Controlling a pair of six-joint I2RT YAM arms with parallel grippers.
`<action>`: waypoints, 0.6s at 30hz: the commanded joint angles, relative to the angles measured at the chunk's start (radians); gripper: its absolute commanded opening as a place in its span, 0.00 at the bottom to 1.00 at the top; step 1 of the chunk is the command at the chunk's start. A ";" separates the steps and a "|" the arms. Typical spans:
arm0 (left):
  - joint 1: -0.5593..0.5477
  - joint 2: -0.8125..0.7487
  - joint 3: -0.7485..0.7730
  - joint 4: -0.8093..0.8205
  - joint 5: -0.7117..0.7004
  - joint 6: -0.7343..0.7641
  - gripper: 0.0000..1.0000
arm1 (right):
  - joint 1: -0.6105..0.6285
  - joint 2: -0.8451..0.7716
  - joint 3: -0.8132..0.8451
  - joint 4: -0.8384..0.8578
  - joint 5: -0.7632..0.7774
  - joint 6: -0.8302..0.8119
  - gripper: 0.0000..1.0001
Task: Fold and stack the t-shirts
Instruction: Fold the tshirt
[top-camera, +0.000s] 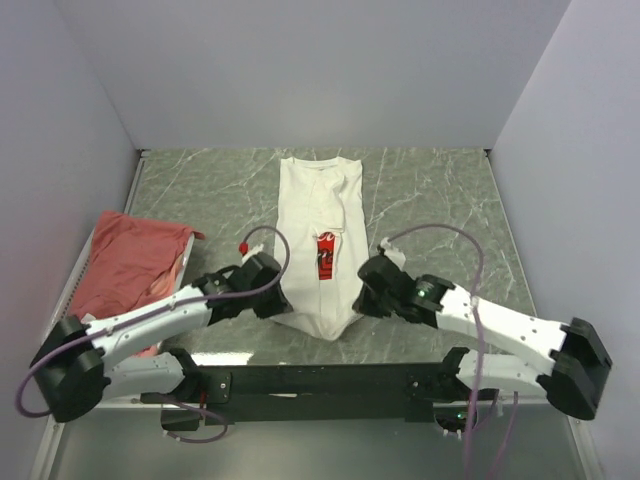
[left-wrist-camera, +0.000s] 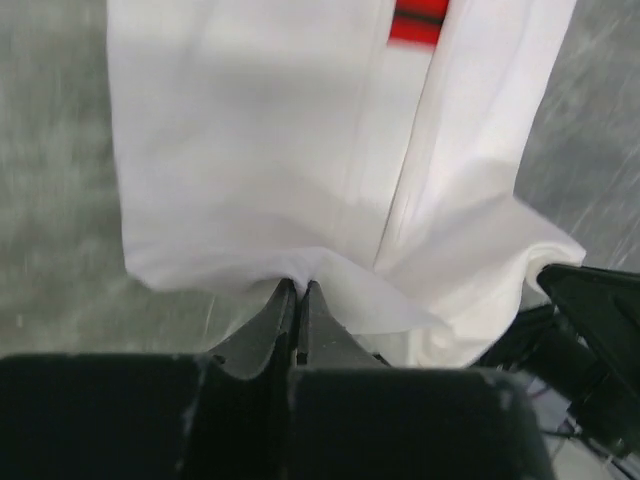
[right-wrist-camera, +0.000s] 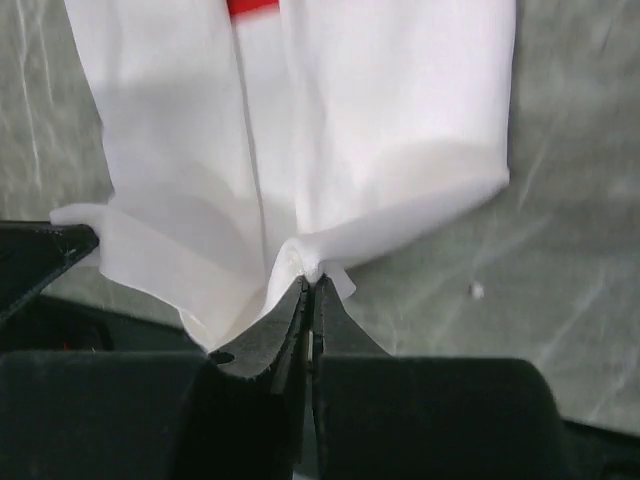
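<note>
**Both grippers hold the near hem; the shirt stretches away from them**

The white t-shirt (top-camera: 318, 215) lies in the middle of the green marble table (top-camera: 430, 200). It is already folded into a narrow strip. Its long axis runs from the arms' side of the table straight toward the back wall. The collar points away from the robot and the hem points toward the bases. A small part of the red print (top-camera: 324, 258) shows in the seam where the two side flaps meet.

The left gripper (top-camera: 272, 300) is at the left corner of the hem and the right gripper (top-camera: 362, 297) is at the right corner, so neither arm is nearer than the other. In the left wrist view the left gripper (left-wrist-camera: 300, 290) has its jaws clenched on a small pleat of white cloth. In the right wrist view the right gripper (right-wrist-camera: 308, 285) pinches the hem in the same way. From both pairs of jaws the whole shirt lies forward, with the print (left-wrist-camera: 418, 20) far ahead of them.

I judge that the next move is the cross fold: the hem goes up and forward along the long axis and comes down near the collar. Both arms should travel together, otherwise the strip may twist.

The salmon-red t-shirts (top-camera: 130, 262) lie in a heap at the left side, well apart from the white one.
</note>
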 joint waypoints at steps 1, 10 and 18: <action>0.092 0.124 0.123 0.097 0.029 0.153 0.00 | -0.082 0.111 0.120 0.133 -0.006 -0.128 0.00; 0.240 0.436 0.364 0.179 0.034 0.177 0.01 | -0.269 0.491 0.398 0.196 -0.026 -0.228 0.00; 0.352 0.563 0.519 0.169 0.043 0.193 0.01 | -0.409 0.631 0.501 0.244 -0.089 -0.262 0.00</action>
